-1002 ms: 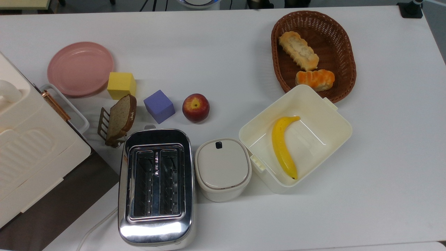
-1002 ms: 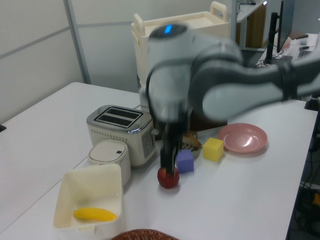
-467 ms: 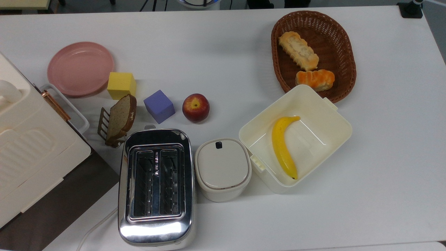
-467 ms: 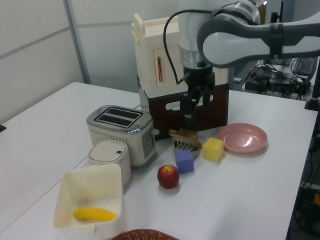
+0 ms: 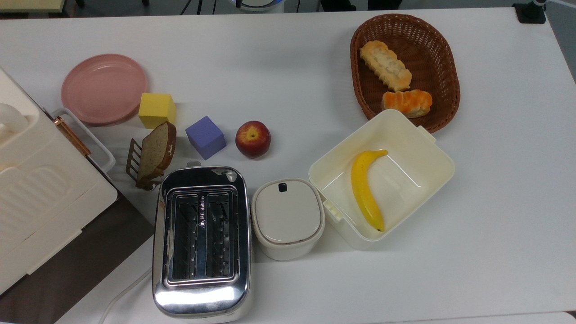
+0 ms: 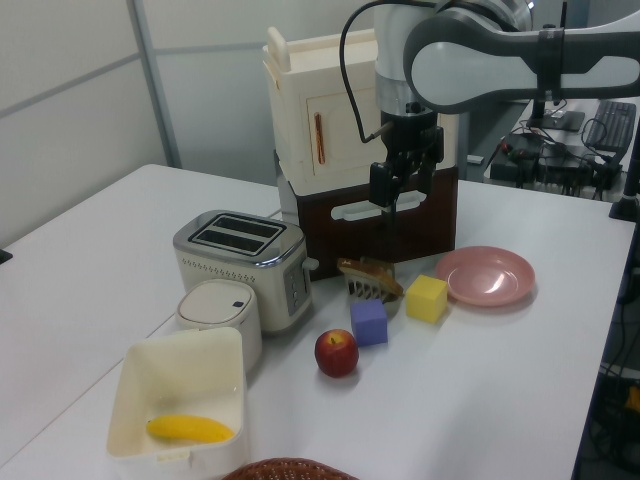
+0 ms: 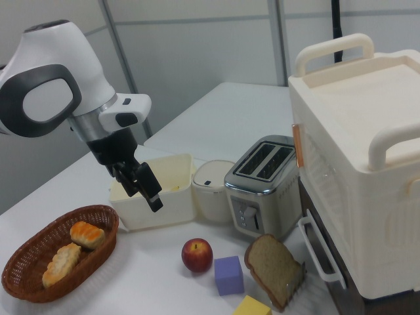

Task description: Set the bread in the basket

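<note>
top view: the bread (image 5: 385,65) lies inside the basket (image 5: 450,76), pale underside up, just beside a shorter orange bun (image 5: 407,102); judging from this, the task looks done; the box (image 5: 432,148) with the banana (image 5: 365,189) touches the basket's rim; no writing is readable.

left view: the gripper (image 6: 401,184) hangs high over the table, well above the bread slice (image 6: 368,273) on its rack, fingers (image 6: 380,187) parted with nothing between them; the apple (image 6: 337,352) sits far below them.

right view: the gripper (image 7: 146,185) points down, fingers apart and empty; the basket (image 7: 26,262) with the bread (image 7: 58,263) lies below, toward the right view's left; likely the arm is lifted clear after release.
</note>
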### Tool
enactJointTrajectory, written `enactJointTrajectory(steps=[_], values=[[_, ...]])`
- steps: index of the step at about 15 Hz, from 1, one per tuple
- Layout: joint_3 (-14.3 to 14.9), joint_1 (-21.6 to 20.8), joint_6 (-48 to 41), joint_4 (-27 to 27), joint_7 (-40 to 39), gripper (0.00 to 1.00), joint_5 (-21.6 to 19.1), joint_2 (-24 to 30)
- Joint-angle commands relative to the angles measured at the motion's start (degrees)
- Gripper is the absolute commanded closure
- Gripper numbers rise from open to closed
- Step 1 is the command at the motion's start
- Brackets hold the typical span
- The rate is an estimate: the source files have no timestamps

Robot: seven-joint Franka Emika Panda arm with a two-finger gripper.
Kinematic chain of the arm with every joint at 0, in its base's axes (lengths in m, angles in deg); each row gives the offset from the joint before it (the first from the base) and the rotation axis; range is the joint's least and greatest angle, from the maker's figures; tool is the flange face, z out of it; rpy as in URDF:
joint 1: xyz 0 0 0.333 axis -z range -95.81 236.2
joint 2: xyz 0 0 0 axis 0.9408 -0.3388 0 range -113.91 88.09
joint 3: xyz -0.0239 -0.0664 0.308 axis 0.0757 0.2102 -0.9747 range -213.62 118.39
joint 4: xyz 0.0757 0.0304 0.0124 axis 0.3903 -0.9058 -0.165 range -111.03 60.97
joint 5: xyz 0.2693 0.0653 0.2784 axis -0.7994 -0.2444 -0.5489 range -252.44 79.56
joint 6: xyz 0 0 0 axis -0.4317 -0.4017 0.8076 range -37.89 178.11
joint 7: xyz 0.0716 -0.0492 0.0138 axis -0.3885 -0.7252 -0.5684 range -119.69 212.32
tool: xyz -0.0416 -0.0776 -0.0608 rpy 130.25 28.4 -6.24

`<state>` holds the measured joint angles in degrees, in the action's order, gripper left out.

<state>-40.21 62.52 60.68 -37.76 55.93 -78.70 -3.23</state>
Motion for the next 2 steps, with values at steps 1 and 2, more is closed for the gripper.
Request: enactJointTrajectory(steps=[1, 2], values=[[0.4, -0.9, -0.8, 1.3, 0.9, 0.0, -0.5, -1.1], [0.4, -0.9, -0.8, 1.4, 0.9, 0.0, -0.5, -1.6]])
